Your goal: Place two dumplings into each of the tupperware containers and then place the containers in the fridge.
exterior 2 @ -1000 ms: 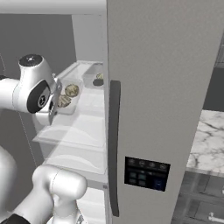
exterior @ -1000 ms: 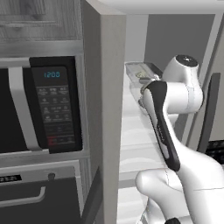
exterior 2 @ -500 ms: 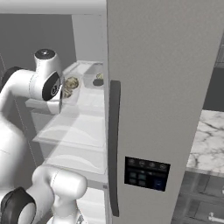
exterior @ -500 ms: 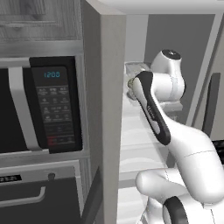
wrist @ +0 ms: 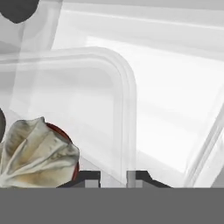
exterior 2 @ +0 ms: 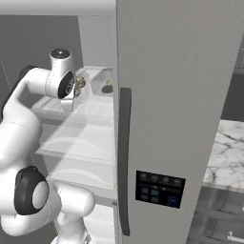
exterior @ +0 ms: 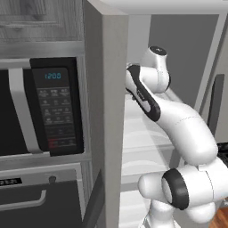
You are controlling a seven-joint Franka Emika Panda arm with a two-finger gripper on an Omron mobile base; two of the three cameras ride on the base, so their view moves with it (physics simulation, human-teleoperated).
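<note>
In the hand view my gripper (wrist: 113, 176) is shut on the wall of a see-through tupperware container (wrist: 124, 100). A pale folded dumpling (wrist: 35, 153) lies inside it at the lower left. The right base view has the arm reaching into the open fridge (exterior 2: 162, 95), where my gripper (exterior 2: 77, 94) holds that container (exterior 2: 87, 90) just above the upper white shelf (exterior 2: 90, 128). A dumpling (exterior 2: 81, 84) shows through its wall. A second container (exterior 2: 106, 87) sits further back on the same shelf with a dumpling (exterior 2: 109, 83) in it. In the left base view the fridge's open grey left door (exterior: 104, 111) hides the hand.
A black-fronted microwave (exterior: 53, 107) with a lit display is built in left of the fridge, with an oven handle (exterior: 24, 202) below it. The fridge door (exterior 2: 157, 143) with its dark handle and control panel stands close to the right of the arm. A marble counter (exterior 2: 224, 147) lies further right.
The arm has stretched deeper into the fridge, carrying the held container further back over the upper shelf. The gripper has stayed shut.
</note>
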